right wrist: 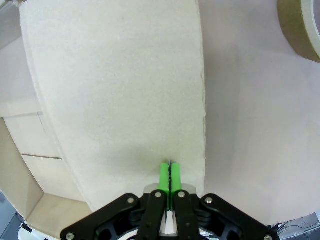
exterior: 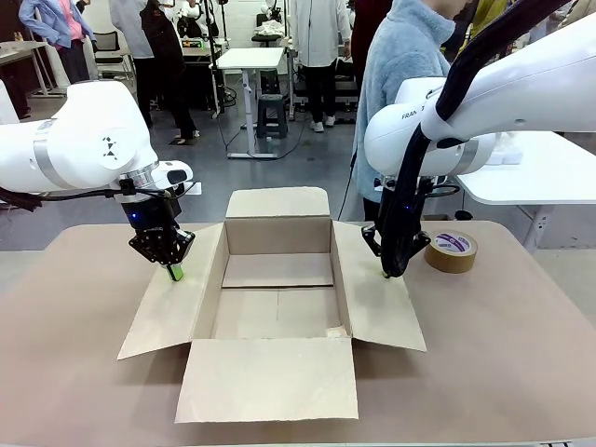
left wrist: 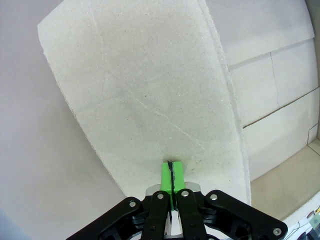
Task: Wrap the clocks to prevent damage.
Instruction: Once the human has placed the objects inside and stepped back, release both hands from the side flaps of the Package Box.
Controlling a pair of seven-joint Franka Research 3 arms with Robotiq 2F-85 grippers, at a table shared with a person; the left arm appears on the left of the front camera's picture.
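Centre frame: cardboard box [exterior: 279,235] open, nothing inside. At either side, left gripper [exterior: 175,272] and right gripper [exterior: 386,274] fully closed, holding nothing, tips on side flaps [exterior: 177,312]. Packing judged not yet begun.

- The right arm [exterior: 521,88] shows black capitals "FRAN" on its white rounded joint, and right there a black cable [exterior: 466,70] crosses in front and hides whatever letters follow.
- The left arm [exterior: 84,140] carries a small black emblem [exterior: 110,147] on its white joint: a few angular shapes set in a square pattern, with no letters beside it.
- The tape roll [exterior: 452,256] has a white and purple label [exterior: 453,243] on its top face, with print on it that is too small to read.
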